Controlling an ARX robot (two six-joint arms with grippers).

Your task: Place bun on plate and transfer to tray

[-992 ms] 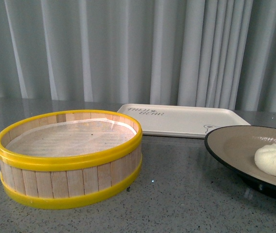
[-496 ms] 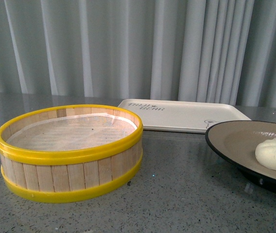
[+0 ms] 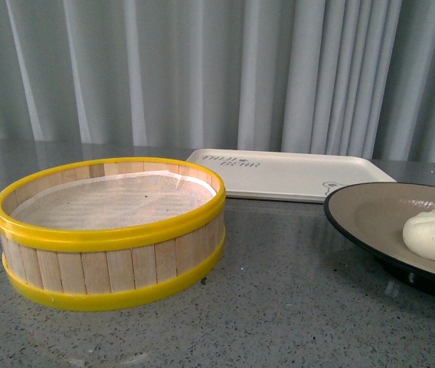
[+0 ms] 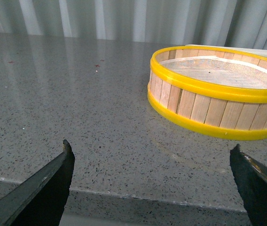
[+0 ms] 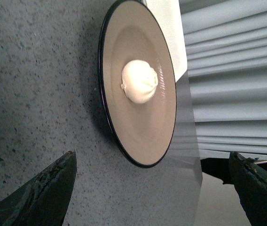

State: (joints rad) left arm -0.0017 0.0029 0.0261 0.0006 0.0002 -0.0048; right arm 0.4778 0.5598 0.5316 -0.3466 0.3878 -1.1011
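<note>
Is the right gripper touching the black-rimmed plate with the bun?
Apart. In the right wrist view, grey speckled counter shows between the fingertips of the open right gripper and the round tan black-rimmed plate.

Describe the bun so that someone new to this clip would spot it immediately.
On the grey speckled table, right of the yellow-rimmed wooden steamer basket, sits a wide black-rimmed plate. The bun lies on its tan inside: the only small, round, white, pleated thing there.
</note>
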